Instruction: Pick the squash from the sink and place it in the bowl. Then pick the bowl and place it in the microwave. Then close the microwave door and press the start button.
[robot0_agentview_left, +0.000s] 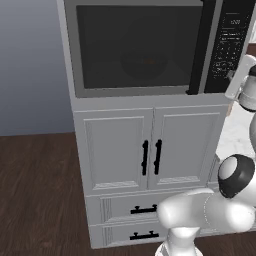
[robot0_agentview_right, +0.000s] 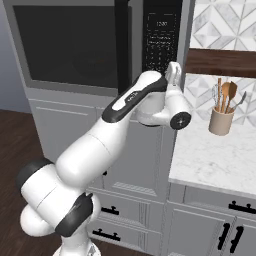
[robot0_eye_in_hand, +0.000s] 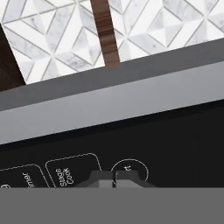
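The microwave (robot0_agentview_left: 75, 92) is built in above grey cabinets. Its door (robot0_agentview_left: 135, 45) is shut, with the black bar handle (robot0_agentview_left: 200, 47) beside the keypad (robot0_agentview_left: 231, 37). Through the dark window the bowl (robot0_agentview_left: 142, 64) shows faintly, with a dim orange spot, the squash (robot0_agentview_left: 150, 61), inside it. My gripper (robot0_eye_in_hand: 113, 180) is shut with nothing in it. Its tips rest against the bottom of the keypad (robot0_eye_in_hand: 131, 140), at the round start button (robot0_eye_in_hand: 131, 168). The white hand (robot0_agentview_right: 172, 75) reaches to the keypad's lower edge (robot0_agentview_right: 161, 42).
Grey cabinet doors (robot0_agentview_left: 150, 150) and drawers (robot0_agentview_left: 142, 210) sit below the microwave. To the right runs a marble counter (robot0_agentview_right: 220, 155) with a utensil holder (robot0_agentview_right: 221, 120), under a wooden shelf (robot0_agentview_right: 220, 62) on a tiled wall.
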